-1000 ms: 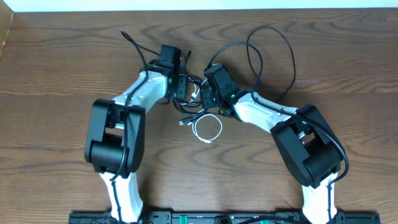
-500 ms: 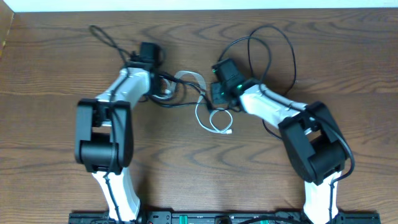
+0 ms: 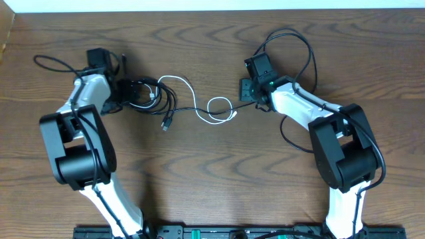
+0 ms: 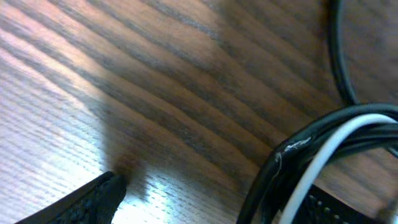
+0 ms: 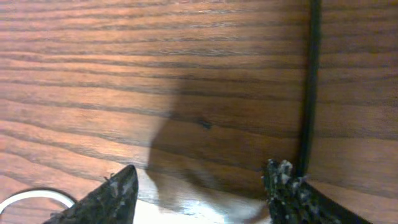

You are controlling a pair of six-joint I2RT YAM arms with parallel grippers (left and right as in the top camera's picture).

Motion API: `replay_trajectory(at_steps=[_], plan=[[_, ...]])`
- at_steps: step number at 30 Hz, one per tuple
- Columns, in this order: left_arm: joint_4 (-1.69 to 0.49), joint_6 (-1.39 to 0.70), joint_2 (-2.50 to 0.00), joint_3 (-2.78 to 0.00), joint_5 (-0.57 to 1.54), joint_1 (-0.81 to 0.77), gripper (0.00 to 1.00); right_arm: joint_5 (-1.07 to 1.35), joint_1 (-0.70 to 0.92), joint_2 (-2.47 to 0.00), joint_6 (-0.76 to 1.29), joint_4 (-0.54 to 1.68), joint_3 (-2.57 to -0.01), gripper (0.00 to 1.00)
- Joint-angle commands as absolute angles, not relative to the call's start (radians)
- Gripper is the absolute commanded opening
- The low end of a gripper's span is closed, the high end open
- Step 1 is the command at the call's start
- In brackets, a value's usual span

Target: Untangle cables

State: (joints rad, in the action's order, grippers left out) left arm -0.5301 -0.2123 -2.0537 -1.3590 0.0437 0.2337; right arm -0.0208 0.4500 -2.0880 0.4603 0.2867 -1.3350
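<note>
The left gripper [image 4: 208,202] stands wide open and clamps nothing. One dark textured fingertip [image 4: 93,198] sits well apart from the other, with bare wood between them. A bundle of thin black cords [image 4: 283,165], with a thin white cord [image 4: 326,149] running along it, lies against that second fingertip, at the edge of the gap rather than inside it.

Seen from overhead, the jaws point into this bundle. Just beyond them a small black plug end [image 3: 166,123] trails out of it. The white cord winds on away from the jaws in an arch and a small loop, towards the other arm.

The right gripper [image 5: 199,190] is also parted, its two fingertips apart over bare wood and holding nothing. A second thin black cord [image 5: 309,93] runs straight past the outer side of one fingertip; I cannot tell whether it touches. A curve of the white cord shows just outside the other fingertip. Overhead, this black cord swings in wide loops behind the jaws and around the right arm. Everything rests on the brown wood-grain table [image 3: 199,172].
</note>
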Motion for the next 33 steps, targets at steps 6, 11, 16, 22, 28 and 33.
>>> replay_trajectory(at_steps=[6, 11, 16, 22, 28, 33], plan=[[-0.5, -0.073, -2.111, -1.326, 0.412, 0.123, 0.81, 0.314, 0.465, -2.149, 0.309, 0.216, -1.362, 0.64], [-0.488, -0.03, -2.111, -1.326, 0.419, 0.025, 0.81, 0.376, 0.475, -2.149, 0.262, 0.216, -1.388, 0.65], [-0.49, 0.019, -2.11, -1.335, 0.419, -0.057, 0.77, 0.367, 0.477, -2.149, 0.223, 0.239, -1.388, 0.66], [-0.599, 0.031, -2.054, -1.403, 0.419, -0.072, 0.76, 0.498, 0.453, -2.108, 0.223, 0.234, -1.388, 0.63], [-0.613, 0.03, -1.993, -1.402, 0.332, -0.066, 0.6, 0.508, 0.452, -2.069, 0.221, 0.203, -1.388, 0.62], [-0.6, 0.03, -2.019, -1.397, 0.203, -0.066, 0.49, 0.508, 0.476, -2.069, 0.082, 0.194, -1.388, 0.59]])
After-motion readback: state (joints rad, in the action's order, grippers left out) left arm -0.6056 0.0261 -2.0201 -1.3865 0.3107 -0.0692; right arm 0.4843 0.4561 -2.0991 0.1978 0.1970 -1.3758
